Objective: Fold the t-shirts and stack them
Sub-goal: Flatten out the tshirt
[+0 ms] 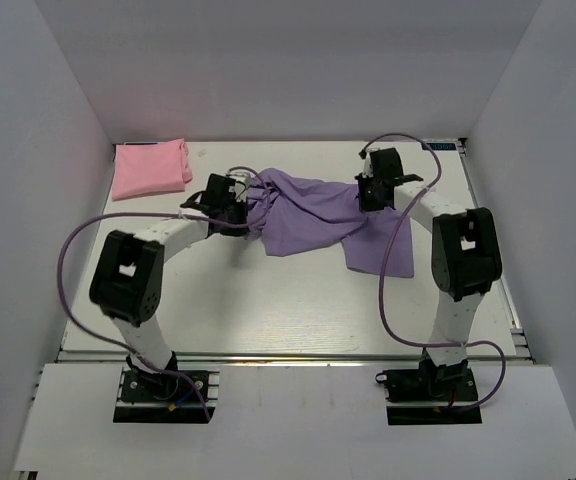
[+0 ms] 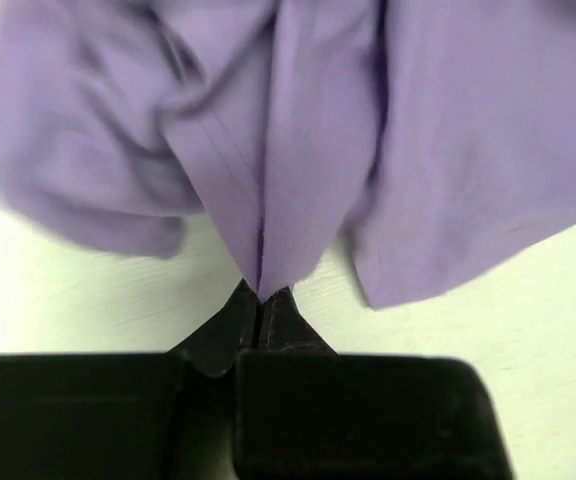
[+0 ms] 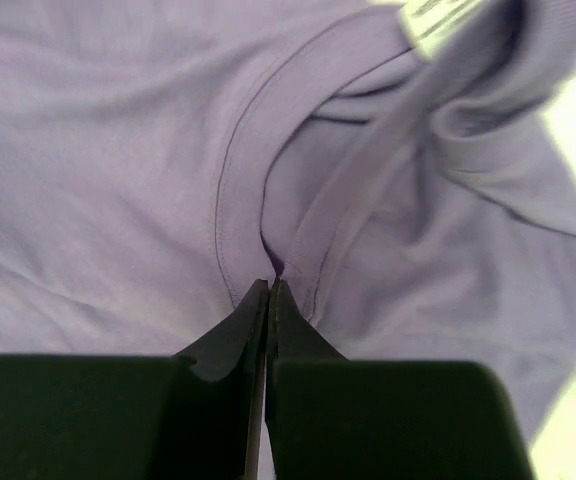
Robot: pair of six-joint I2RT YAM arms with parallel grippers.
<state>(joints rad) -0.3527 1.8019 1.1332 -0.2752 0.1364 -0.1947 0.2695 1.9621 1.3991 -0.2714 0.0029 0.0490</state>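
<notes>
Top view first: the lavender t-shirt [image 1: 313,222] lies bunched across the far middle of the table [image 1: 268,310], strung between the 2 arms. The pink t-shirt [image 1: 151,168] sits in the far-left corner, well apart, and looks folded already. The left gripper [image 1: 244,213] is at the lavender shirt's left edge, the right gripper [image 1: 374,196] at its far right edge.

Left wrist view: the fingers are pressed together, pinching a narrow pleat of lavender cloth along a stitched seam.

Right wrist view: those fingers are also clamped tight, biting the fabric right at the collar [image 3: 236,190], with the white neck label [image 3: 430,20] just beyond.

So this looks like the spreading step, 2 grips set and no fold begun. The next move calls for both arms to lift together and draw apart evenly, so neither pinch slips and the shirt lands flat.
</notes>
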